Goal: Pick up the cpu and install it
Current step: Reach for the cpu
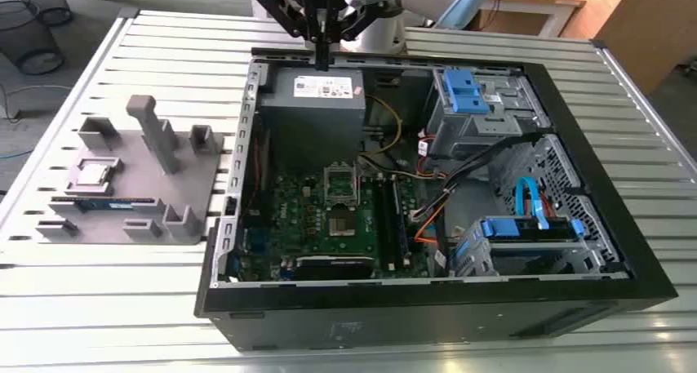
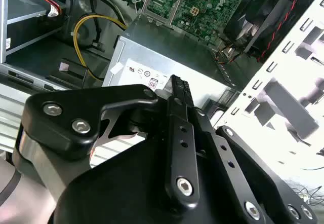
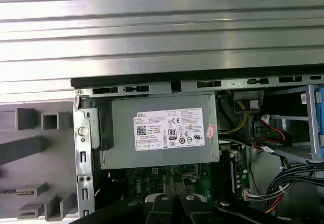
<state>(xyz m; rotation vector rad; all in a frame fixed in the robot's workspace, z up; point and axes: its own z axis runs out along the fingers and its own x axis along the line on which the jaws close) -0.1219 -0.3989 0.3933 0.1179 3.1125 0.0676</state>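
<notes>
Distance is what matters here: the gripper [image 1: 323, 59] hangs at the upper centre of the exterior view, over the upper edge of the open computer case [image 1: 436, 295], its fingers pressed together into one narrow point with nothing between them. In the second wrist view we see the same black linkage taper to a closed tip above the grey power supply [image 1: 313, 95]. The cpu [image 1: 93, 174] lies flat, silvery top up, in a shallow seat on the grey holder [image 1: 129, 181], at the middle left of the exterior view, outside the case on the slatted table [image 1: 109, 308]. From the gripper it lies down the frame and towards the exterior view's left, well apart, with the case's left wall between the two. Being square, the chip has no long axis to favour; its edges run roughly in line with the holder's. A memory stick [image 1: 104, 202] lies just below it in the frame. The socket [image 1: 341, 185] on the green board sits at the frame's centre, seemingly empty, so we judge the cpu untouched.
</notes>
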